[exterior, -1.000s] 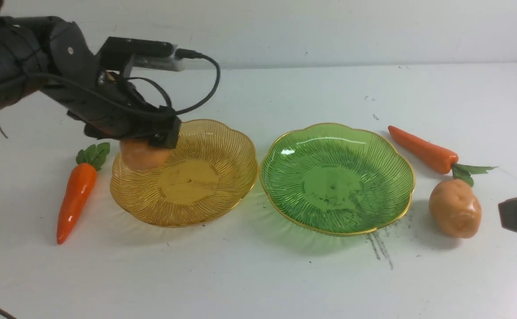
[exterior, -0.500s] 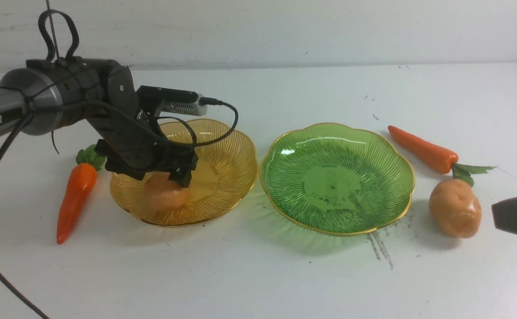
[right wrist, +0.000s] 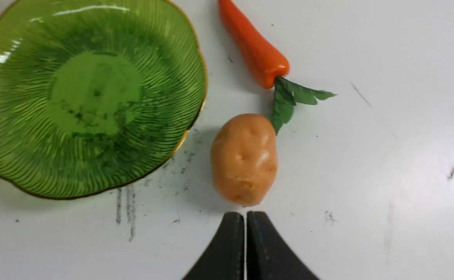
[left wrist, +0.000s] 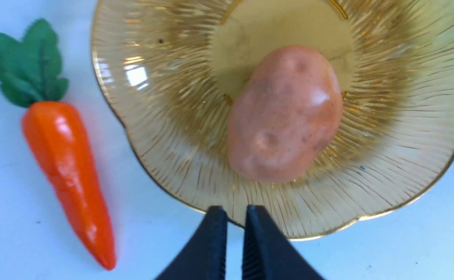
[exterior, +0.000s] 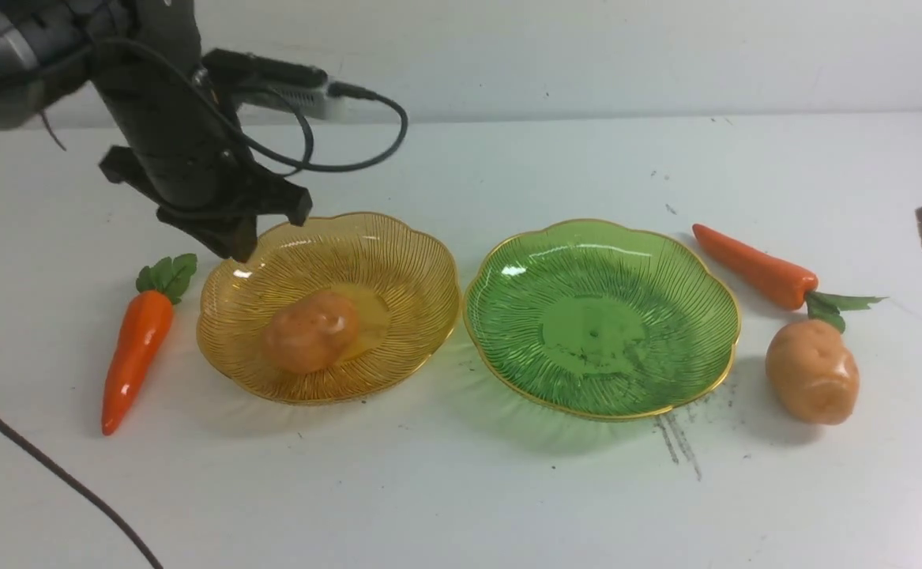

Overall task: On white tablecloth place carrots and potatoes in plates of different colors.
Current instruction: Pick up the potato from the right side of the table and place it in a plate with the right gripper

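Note:
One potato (exterior: pixel 310 332) lies in the amber-yellow plate (exterior: pixel 397 253), left of its middle; it also shows in the left wrist view (left wrist: pixel 285 112). My left gripper (exterior: pixel 239 241) hangs above that plate's back-left rim, its fingers (left wrist: pixel 216 233) almost together and empty. One carrot (exterior: pixel 137 348) lies on the white tablecloth (exterior: pixel 461 490) left of the amber plate. The green plate (exterior: pixel 599 316) is empty. The second carrot (exterior: pixel 753 267) and second potato (exterior: pixel 812 371) lie right of it. My right gripper (right wrist: pixel 245 221) is shut and empty, high above the table.
A black cable (exterior: pixel 50 466) trails across the tablecloth at the front left. Grey scratch streaks (exterior: pixel 678 442) mark the cloth in front of the green plate. The white wall runs along the back edge.
My left gripper let go of the potato in the amber plate, rose and drew back to the left with its fingers closing. My right gripper moved at the right edge.

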